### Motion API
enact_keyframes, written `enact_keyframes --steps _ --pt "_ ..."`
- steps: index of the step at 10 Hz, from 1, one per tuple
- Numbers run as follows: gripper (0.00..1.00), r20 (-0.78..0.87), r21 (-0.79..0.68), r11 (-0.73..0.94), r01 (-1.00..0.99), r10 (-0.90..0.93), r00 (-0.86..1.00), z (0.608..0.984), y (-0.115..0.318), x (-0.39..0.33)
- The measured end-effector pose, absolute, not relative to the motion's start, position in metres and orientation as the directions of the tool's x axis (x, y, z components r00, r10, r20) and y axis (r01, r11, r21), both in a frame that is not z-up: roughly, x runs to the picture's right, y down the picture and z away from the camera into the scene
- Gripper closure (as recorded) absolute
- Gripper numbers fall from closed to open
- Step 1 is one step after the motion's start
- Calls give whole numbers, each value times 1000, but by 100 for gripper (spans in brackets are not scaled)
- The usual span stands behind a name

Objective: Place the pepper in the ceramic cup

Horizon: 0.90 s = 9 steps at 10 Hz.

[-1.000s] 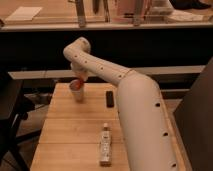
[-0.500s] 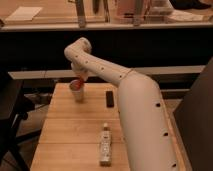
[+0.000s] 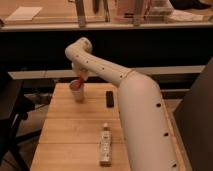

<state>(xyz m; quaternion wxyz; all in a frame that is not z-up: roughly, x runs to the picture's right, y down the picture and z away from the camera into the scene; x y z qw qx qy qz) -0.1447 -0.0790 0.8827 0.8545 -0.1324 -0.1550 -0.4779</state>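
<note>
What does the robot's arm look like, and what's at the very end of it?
The arm is thick, smooth and creamy white, like a big bendy tube with rounded elbows. Little dark dots run along its side. No cables show. It gets thinner toward the gripper, which sits at the far end of the wooden table, right above the ceramic cup, and is mostly hidden behind the arm.

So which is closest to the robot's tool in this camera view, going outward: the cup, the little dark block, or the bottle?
The tool hangs at the table's far left.
1. Ceramic cup, directly under it, with the pepper at its rim.
2. Dark block, to the right.
3. Bottle, lying at the near edge.
</note>
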Motion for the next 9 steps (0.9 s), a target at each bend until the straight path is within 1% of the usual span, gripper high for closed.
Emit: enact_keyframes --steps 1,2,9 --pt "72 391 -78 510 857 -775 497 883 -79 -144" --pt "68 391 -78 513 855 -773 499 883 -80 -144" --pt "68 389 -70 531 845 -766 513 886 -83 -143"
